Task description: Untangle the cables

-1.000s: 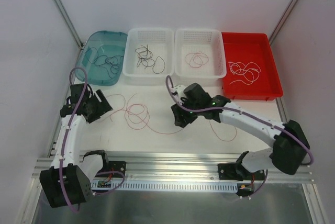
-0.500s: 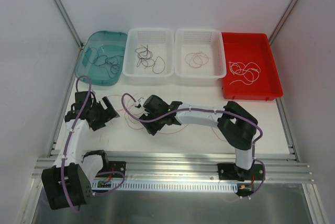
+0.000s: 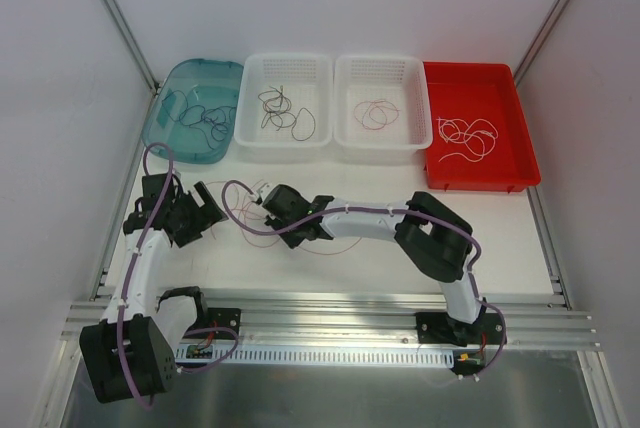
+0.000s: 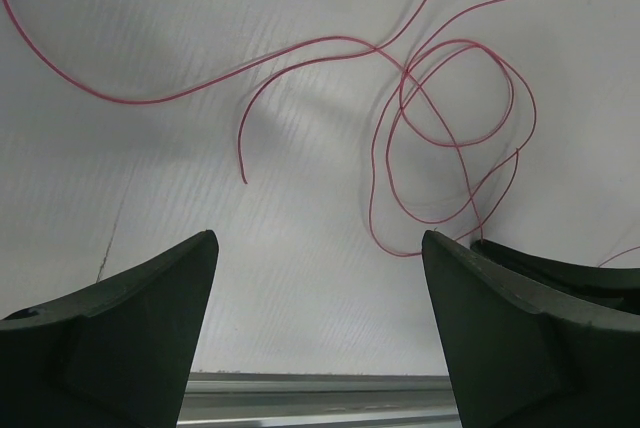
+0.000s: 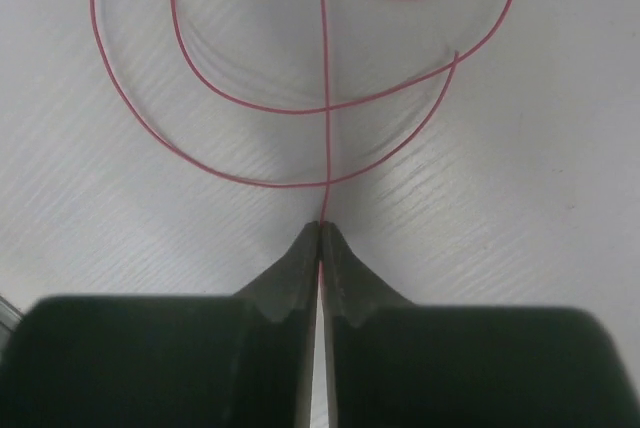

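Observation:
Loose red cables (image 3: 245, 220) lie in loops on the white table between my two grippers. My right gripper (image 3: 272, 218) reaches far left and is shut on one red strand; in the right wrist view the strand (image 5: 325, 128) runs straight out of the closed gripper (image 5: 322, 223) into overlapping loops. My left gripper (image 3: 212, 213) stands open just left of the loops. In the left wrist view the red loops (image 4: 440, 98) lie ahead of that gripper (image 4: 318, 238), with nothing between its fingers.
Along the back stand a teal tray (image 3: 175, 143) with dark cables, a white basket (image 3: 287, 146) with dark cables, a second white basket (image 3: 383, 146) with a pink cable, and a red tray (image 3: 480, 180) with white cables. A metal rail (image 3: 330, 313) runs along the near edge.
My right arm has swung left across the table to the red loops and shut on a strand. My left gripper has shifted slightly towards the loops and stays open.

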